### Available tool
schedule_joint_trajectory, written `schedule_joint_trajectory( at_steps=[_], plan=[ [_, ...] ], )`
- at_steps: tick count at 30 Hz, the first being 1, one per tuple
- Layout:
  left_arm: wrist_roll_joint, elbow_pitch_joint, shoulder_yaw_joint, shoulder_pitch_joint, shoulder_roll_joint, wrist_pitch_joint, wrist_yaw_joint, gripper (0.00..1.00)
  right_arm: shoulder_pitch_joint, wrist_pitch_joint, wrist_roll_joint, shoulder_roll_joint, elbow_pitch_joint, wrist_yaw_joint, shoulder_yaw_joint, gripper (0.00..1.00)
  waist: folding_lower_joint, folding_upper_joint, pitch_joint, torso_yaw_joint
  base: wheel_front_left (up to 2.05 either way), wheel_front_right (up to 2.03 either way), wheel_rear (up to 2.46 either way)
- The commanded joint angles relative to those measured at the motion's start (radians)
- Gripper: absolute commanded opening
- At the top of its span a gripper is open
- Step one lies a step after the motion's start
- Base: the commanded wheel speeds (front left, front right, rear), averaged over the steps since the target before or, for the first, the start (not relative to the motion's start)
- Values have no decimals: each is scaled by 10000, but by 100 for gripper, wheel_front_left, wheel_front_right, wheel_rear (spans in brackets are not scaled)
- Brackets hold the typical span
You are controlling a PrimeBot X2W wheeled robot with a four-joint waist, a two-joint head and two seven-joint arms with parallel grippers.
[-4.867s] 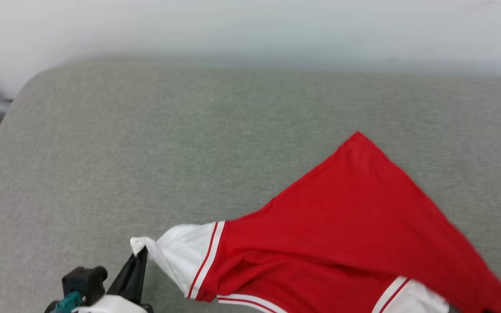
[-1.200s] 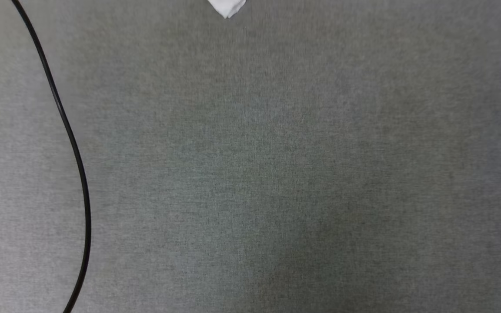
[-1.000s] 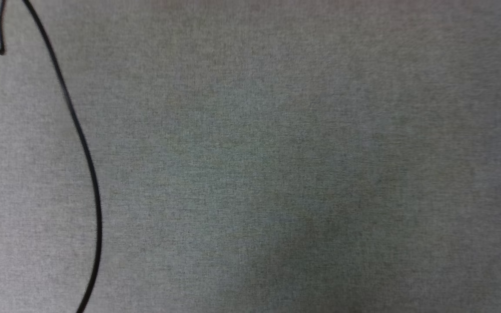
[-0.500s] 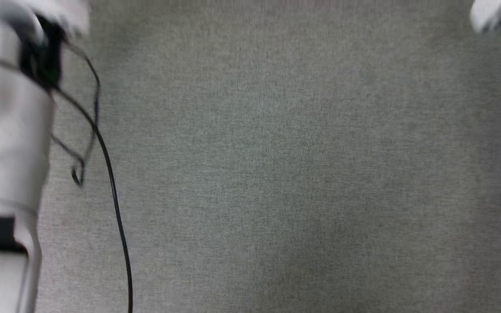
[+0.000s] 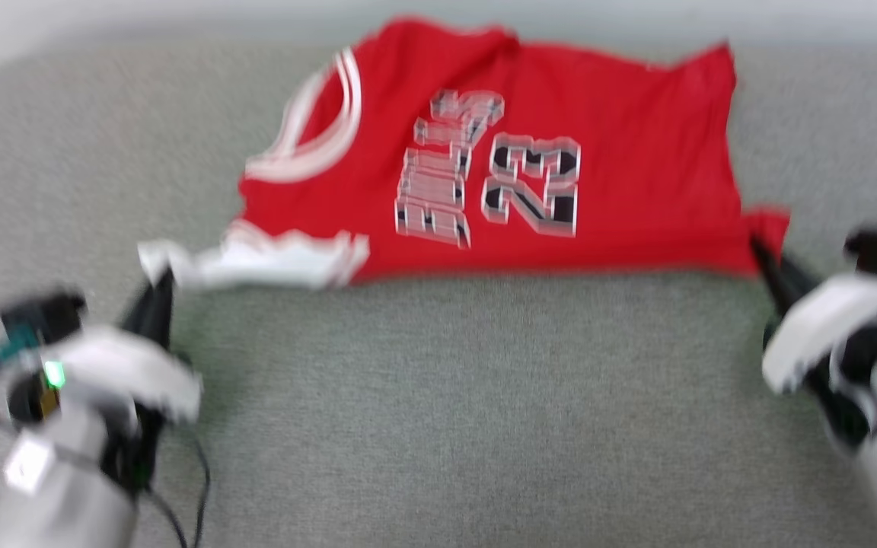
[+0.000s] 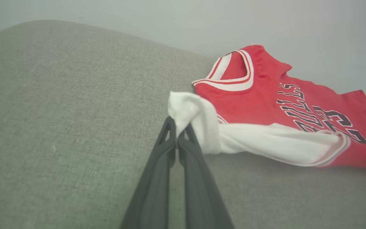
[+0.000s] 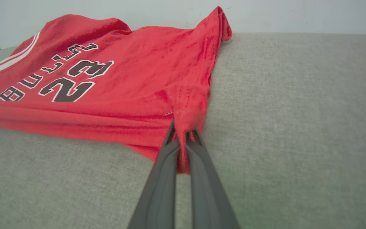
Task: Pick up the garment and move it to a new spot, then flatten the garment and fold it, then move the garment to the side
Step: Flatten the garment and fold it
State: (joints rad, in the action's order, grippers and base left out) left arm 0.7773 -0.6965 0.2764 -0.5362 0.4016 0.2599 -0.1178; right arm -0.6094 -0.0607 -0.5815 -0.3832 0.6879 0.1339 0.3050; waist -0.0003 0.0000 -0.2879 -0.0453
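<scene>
The garment [image 5: 545, 114], a red jersey with dark white-outlined lettering and the number 23, lies spread face up at the far side of the grey cushion [image 5: 446, 411], neck to the left. My left gripper [image 5: 158, 283] is shut on the tip of its white sleeve [image 6: 186, 108]. At the lower right hem corner my right gripper [image 5: 760, 251] is shut on red cloth [image 7: 187, 105]. In the left wrist view the left gripper [image 6: 177, 128] pinches the sleeve; the right wrist view shows the right gripper [image 7: 183, 132] with a fold of garment [image 7: 113, 73] between its fingers.
A pale wall [image 5: 103, 19] runs right behind the cushion's far edge. The cushion's rounded left corner [image 6: 17, 31] is at the far left. A black cable [image 5: 199, 487] hangs by my left forearm. Bare grey cushion lies between my arms and toward me.
The head camera has swung up from bare cushion, bringing both arms and the jersey into view. Compared with several seconds ago, the jersey now lies spread face up farther back.
</scene>
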Motion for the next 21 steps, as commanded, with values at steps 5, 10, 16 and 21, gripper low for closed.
schedule_joint_trajectory(
  at_steps=[5,10,16,21],
  plan=[
    [99,1317,-391,2705,258,76,830,0,2497,360,-19,-341,-848,-92,-853,0,3,0,1607,-166,0,0,0],
    [310,2877,-527,4597,452,-310,1550,0,4617,931,275,-25,-2035,-93,-1804,0,3,0,2312,-301,0,0,0],
    [528,4949,-720,6621,863,-1078,2485,0,7040,1774,984,780,-4022,-97,-3269,0,3,0,2736,-461,0,0,0],
    [697,6582,-952,7843,1170,-1570,3131,0,8436,2583,1618,1627,-5776,-95,-4110,0,3,0,2793,-510,0,0,0]
  ],
)
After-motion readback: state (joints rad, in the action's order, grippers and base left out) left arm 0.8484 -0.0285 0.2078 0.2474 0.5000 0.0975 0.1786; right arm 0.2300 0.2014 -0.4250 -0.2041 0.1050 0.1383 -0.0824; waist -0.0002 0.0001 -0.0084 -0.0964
